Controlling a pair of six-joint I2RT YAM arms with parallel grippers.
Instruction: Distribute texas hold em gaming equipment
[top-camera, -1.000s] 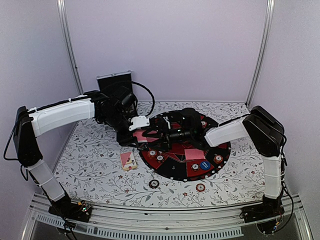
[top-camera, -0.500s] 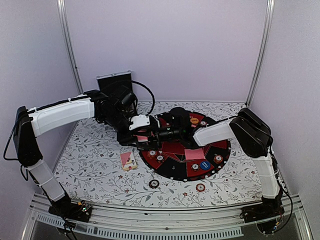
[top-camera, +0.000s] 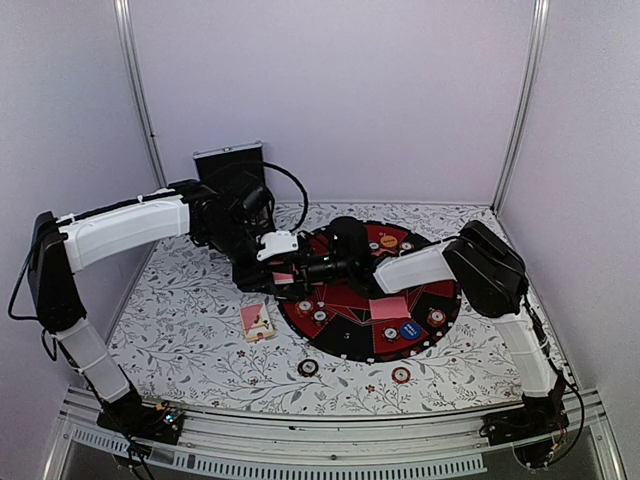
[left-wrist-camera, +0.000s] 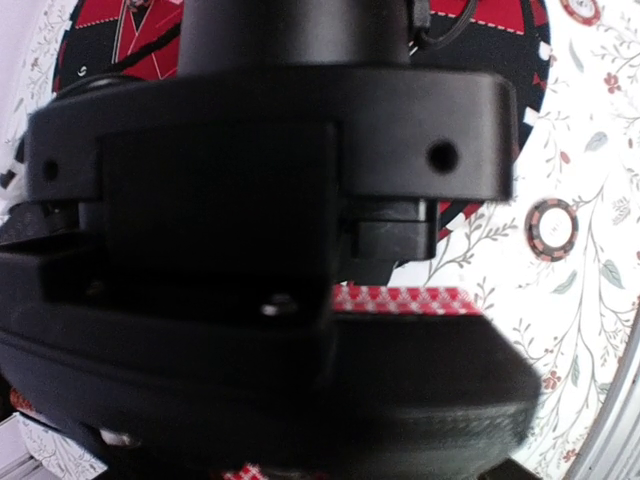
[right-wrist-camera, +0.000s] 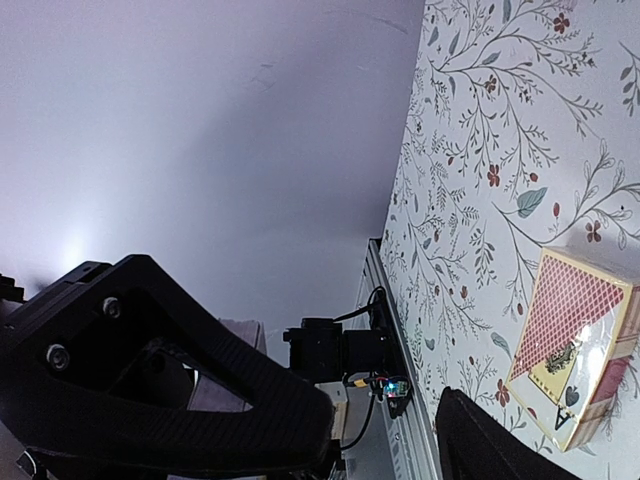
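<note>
Cards (top-camera: 283, 277) pinched in closed left gripper (top-camera: 278, 268) over left edge of round mat (top-camera: 348, 343), mostly hidden. Right gripper (top-camera: 305, 270) gapes empty, its body blocking left wrist view; card box (top-camera: 257, 321) on tablecloth (top-camera: 200, 345).

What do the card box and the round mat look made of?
Card box: printed cardboard, probably under clear film. It has sharp folded edges and a glossy sheen on its face in the right wrist view.
Round mat: likely felt or a rubbery fabric. It lies flat and matte, with printed red and black wedges. Which of the two, the pictures cannot settle.
</note>
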